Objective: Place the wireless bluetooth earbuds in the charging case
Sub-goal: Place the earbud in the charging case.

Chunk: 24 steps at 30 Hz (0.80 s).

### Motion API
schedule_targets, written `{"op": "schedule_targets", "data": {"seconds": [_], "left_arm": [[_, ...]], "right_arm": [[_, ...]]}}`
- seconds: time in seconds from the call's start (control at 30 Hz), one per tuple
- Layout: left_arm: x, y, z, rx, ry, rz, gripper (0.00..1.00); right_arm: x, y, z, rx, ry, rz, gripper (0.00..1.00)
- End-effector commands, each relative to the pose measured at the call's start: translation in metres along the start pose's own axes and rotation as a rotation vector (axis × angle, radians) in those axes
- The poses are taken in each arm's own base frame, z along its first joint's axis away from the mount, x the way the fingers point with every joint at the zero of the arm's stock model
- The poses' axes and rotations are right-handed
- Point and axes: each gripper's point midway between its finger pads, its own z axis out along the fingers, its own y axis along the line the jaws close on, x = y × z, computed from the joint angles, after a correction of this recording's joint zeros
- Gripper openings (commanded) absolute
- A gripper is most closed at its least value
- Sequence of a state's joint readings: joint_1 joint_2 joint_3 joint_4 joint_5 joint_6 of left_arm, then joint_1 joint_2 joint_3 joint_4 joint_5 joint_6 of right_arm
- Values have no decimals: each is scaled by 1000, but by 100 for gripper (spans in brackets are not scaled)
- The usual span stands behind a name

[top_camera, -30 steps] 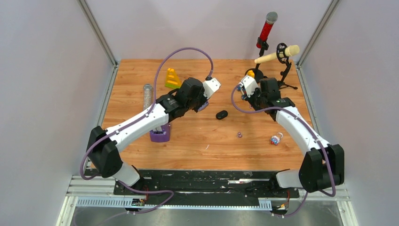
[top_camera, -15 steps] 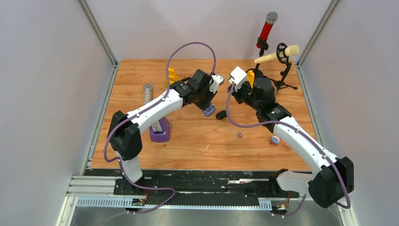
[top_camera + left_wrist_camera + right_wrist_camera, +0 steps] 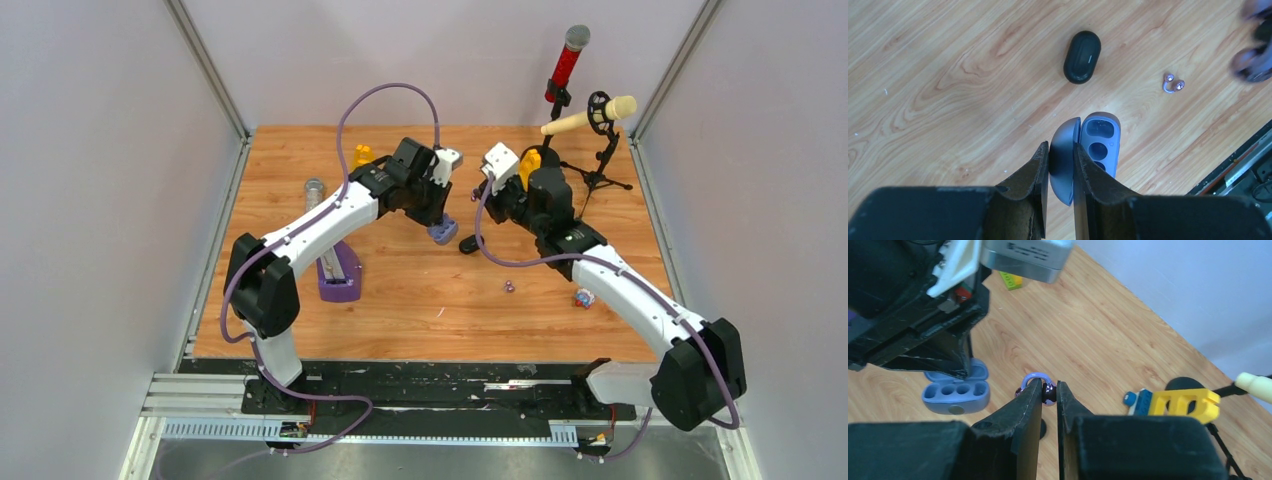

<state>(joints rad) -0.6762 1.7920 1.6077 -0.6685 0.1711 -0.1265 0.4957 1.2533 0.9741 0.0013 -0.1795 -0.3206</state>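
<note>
Loose earbud: a purple one (image 3: 509,287) lies on the surface (image 3: 400,300), nearest the arm bases, at about 4 o'clock from the open case and well apart from it.
Black case: shut (image 3: 470,244), lying flat just beside the open case at its 4 o'clock.
Charging case: purple-blue (image 3: 1100,145), open, with the sockets facing up. It hangs well above the surface.
Left jaws: closed on the case's raised lid (image 3: 1063,170), pinching it edge-on between them.
Right jaws: closed on a purple earbud (image 3: 1034,375), with its loop sticking out past the tips.
Key relation: in the right wrist view the case (image 3: 955,392) lies at 9 o'clock from the held earbud, near but apart. Its row of sockets runs 9 to 3, so its end points towards the bud.
Nearer arm: the right arm carries the bud and the left only steadies the case.
Next move, as I judge it: a short travel towards 9 o'clock, then down into a free socket.
</note>
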Motion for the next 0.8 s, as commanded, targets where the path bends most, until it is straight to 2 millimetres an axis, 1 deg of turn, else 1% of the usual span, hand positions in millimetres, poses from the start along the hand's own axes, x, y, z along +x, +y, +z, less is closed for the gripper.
{"op": "schedule_targets", "data": {"seconds": [0.0,0.17,0.33,0.37,0.6,0.77], "left_arm": [[-34,-16,-26,47,-120,-1,18],[-38,-23,-33,83,-139,-1,19],[-37,-23,-39,80,-159,-2,19],[-37,-24,-42,79,-172,0,19],[-36,-21,-40,64,-173,1,19],[-34,-18,-37,52,-167,-1,19]], "right_arm": [[-7,22,13,-47,-42,6,10],[2,41,25,-67,-21,-14,10],[8,47,25,-76,-12,-15,10],[12,52,25,-96,-7,-8,11],[9,63,29,-119,-5,-10,11],[3,60,30,-85,-14,-20,10]]}}
